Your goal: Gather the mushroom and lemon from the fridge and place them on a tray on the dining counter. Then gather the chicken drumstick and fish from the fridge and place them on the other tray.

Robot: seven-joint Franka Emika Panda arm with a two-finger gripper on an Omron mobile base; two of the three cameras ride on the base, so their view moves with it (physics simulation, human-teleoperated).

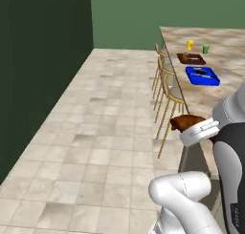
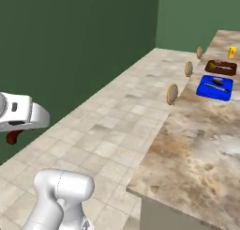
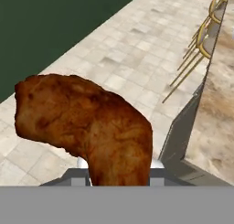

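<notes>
A browned, glossy chicken drumstick (image 3: 87, 127) is being held by the gripper (image 3: 118, 173), jaws closed narrowly around its lower end.

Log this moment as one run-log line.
phase: carrying | gripper: shut on chicken drumstick | position: over floor beside dining counter | blue tray: holds items | brown tray: on counter, farther along

Flat, even rendered light with no clear source leaves the floor (image 1: 95, 132) bright and the green wall (image 2: 70, 50) dim, shadows faint, no glare, and all views soft and slightly blurred, coarse up close.
</notes>
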